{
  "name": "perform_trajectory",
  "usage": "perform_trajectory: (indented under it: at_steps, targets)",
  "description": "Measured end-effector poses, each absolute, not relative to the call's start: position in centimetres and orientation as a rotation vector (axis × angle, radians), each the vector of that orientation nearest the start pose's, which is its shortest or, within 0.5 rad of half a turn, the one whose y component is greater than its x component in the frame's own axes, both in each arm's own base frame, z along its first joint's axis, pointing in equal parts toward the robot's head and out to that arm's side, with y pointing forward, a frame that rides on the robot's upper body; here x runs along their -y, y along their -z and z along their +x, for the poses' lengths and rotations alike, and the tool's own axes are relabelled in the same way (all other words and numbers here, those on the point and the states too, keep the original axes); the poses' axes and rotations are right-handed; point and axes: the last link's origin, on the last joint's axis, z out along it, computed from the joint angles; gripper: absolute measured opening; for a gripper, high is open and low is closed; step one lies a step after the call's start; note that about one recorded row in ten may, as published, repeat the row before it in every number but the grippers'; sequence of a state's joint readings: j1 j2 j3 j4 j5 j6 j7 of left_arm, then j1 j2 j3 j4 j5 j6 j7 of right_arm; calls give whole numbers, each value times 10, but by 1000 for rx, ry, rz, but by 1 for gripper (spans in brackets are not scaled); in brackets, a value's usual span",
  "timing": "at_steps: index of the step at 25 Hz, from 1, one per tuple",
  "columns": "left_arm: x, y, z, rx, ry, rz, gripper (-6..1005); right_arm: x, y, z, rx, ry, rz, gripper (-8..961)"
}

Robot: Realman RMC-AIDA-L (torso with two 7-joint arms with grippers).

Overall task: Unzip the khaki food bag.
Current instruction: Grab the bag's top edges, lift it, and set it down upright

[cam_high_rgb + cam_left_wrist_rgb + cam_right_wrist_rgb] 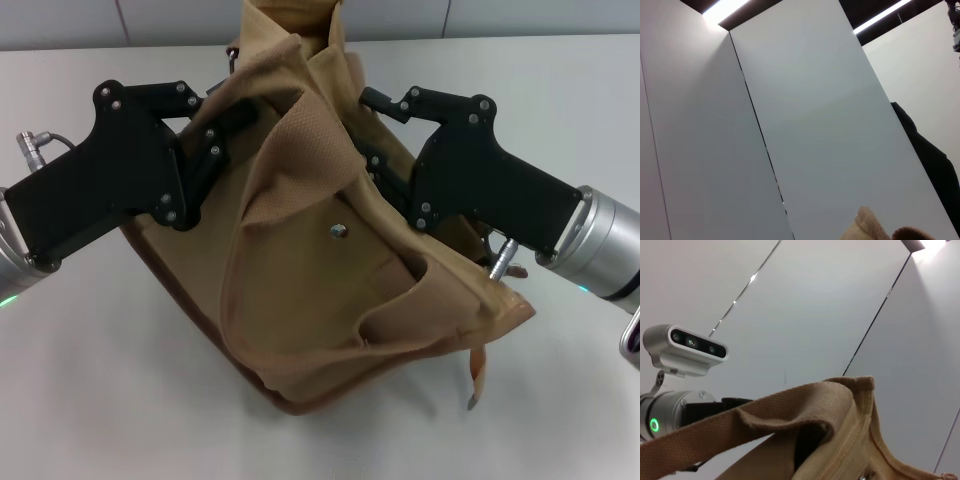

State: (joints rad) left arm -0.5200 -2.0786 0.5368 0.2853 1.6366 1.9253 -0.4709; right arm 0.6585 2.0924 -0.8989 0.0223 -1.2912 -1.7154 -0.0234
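The khaki food bag (330,290) is held tilted over the white table (90,380), its wide handles (290,40) bunched up at the back and the metal snap (338,231) on its front pocket facing up. My left gripper (232,108) is at the bag's upper left edge, shut on a fold of the canvas. My right gripper (372,135) presses into the bag's upper right side, its upper fingertip in view outside the cloth. A tan strip with a grey tip (475,385) hangs at the bag's lower right. The right wrist view shows a handle (790,415) close up. A scrap of canvas (865,227) shows in the left wrist view.
Grey wall panels (150,20) run behind the table's far edge. In the right wrist view the left arm's wrist camera (685,350) sits beyond the handle. Bare table surface lies in front of the bag and to both sides.
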Motion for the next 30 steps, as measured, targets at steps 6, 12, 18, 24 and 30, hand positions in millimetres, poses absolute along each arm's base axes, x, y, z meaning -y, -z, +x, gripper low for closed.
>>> perform_trajectory:
  at_steps: [6,12,18,24,30]
  targets:
    - [-286,-7,-230,-284,1309,-2224,73,-292,57,205,571,-1059,-2095,330]
    - [-286,-6,-230,-282,1309,-2228,73,-288,61,204,619,-1040,-2080,456]
    - [-287,-6,-230,-280,1307,-2230,73,-283,66,204,694,-1013,-2077,673]
    - [-288,-5,-229,-277,1307,-2232,73,-278,64,206,721,-1015,-2043,676]
    - [-288,-5,-229,-277,1307,-2231,73,-274,60,206,758,-1014,-1994,675]
